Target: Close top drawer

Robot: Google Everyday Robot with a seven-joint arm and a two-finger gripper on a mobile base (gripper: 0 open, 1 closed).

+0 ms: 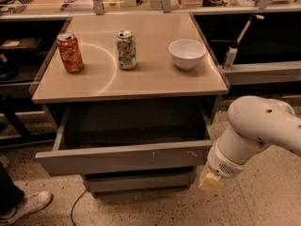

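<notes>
Top drawer (pixel 124 157) is standing pulled well out of the cabinet in the lower middle of the frame, with its long front running left to right and its shallow tray showing dark behind it. Gripper (pixel 210 181) is hanging low at lower right, just beside the front's right end and a little below its bottom edge. Whether the two are touching cannot be told. Its opening cannot be told either, and it is carrying nothing that shows. The drawer face is lying up and to the left of the gripper. Judging from that, the closing push is calling for a shift up-left onto the face, then pressure toward the top of the frame, square to the long front. White arm (pixel 256 128) is reaching in from the right edge, wrist angling down and left. A push at the right end alone is risking a skewed drawer.
</notes>
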